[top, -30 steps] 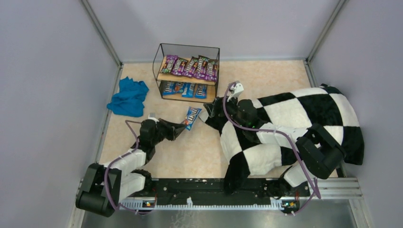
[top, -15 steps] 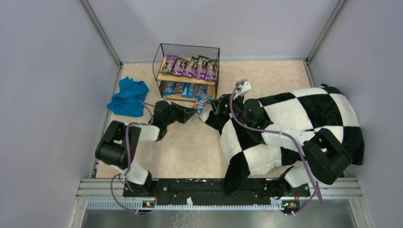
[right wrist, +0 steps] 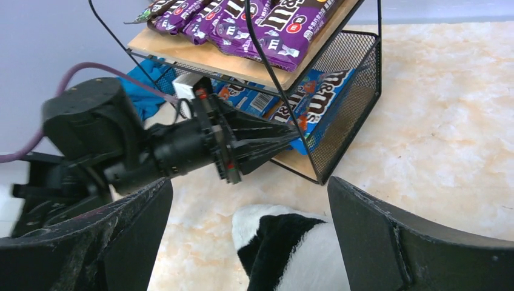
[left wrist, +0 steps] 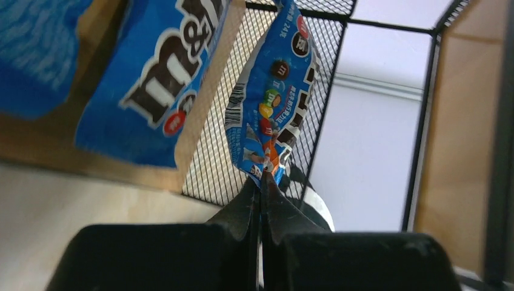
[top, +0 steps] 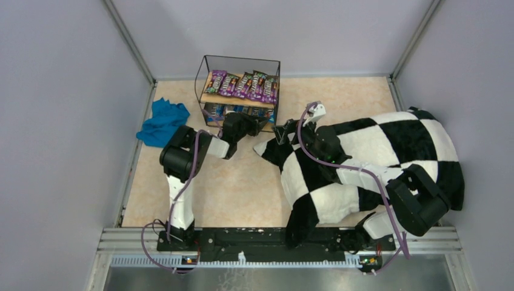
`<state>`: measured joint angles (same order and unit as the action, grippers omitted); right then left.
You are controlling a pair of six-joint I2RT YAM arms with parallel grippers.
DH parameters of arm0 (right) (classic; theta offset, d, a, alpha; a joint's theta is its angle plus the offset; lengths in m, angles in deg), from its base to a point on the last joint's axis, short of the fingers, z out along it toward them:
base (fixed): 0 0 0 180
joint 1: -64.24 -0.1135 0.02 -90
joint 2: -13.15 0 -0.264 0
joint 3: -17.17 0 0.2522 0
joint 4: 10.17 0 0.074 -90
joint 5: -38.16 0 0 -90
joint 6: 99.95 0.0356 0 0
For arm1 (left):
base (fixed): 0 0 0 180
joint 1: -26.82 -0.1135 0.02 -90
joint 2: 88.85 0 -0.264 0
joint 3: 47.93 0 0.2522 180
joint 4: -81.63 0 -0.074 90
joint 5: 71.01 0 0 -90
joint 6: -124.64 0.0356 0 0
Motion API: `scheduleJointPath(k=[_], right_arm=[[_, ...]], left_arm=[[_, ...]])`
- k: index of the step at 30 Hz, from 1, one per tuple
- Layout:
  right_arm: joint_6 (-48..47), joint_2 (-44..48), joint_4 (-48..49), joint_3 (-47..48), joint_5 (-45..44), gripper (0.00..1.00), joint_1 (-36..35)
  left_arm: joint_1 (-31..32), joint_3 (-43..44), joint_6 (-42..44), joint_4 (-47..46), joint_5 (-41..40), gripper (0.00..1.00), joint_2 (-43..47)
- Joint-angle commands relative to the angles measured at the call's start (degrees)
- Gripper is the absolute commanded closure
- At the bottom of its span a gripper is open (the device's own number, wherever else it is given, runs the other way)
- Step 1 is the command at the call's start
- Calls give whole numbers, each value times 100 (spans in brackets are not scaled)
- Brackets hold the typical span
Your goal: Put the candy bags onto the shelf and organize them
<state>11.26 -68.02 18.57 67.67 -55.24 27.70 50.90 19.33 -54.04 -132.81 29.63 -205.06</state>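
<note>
The shelf (top: 206,66) stands at the back of the table, with purple candy bags (top: 242,85) on its top board and blue candy bags (top: 218,111) on its lower board. My left gripper (top: 257,124) is shut on the bottom edge of a blue candy bag (left wrist: 273,103) and holds it upright inside the right end of the lower tier, beside the mesh side (left wrist: 212,163). Another blue bag (left wrist: 163,79) lies on the board to its left. My right gripper (top: 280,132) is open and empty just right of the shelf, above the pillow's corner (right wrist: 291,242).
A black-and-white checkered pillow (top: 388,151) covers the right half of the table under my right arm. A teal-blue cloth (top: 162,124) lies left of the shelf. Grey walls close in the back and sides.
My left gripper has carried the blue bag from the middle of the table up and right into the shelf's lower tier. My right gripper has shifted slightly to the right.
</note>
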Motion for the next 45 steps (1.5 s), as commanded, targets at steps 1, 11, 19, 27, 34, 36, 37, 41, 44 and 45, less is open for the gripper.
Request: scheduleJointPath(k=[1,11,19,27,34,36,37,41,44,45], right_arm=[[100,248,324,-38,114,1,135],[243,233,406,-99,287,1,267],[261,232,422,-109,322,1,278],[-80,389,56,-74,208,1,278],[-235,433,-157,-67,198,1,279],[-171,447,-255,-34,292,1,283],[-121,486,-427,17,293,1,279],[52,900,-1815,484,327,1,276],[37,1505,-3265,817,492,1,270],[14,1752,-3818,943,471,1,270]], left_arm=[[159,676,-103,-435,-426,100,-632],[311,877,27,-191,-705,91,-760],[300,127,432,-71,-620,52,-6],[130,-1127,1172,313,-157,35,1603],[-143,-2077,2453,2239,860,26,4154],[-336,-1933,3073,3307,1222,21,5021],[-429,-1800,3400,3861,1316,19,5472],[-544,-793,4852,6128,1094,5,6945],[-545,-130,5366,6949,867,1,7640],[-544,127,5476,7117,847,1,7749]])
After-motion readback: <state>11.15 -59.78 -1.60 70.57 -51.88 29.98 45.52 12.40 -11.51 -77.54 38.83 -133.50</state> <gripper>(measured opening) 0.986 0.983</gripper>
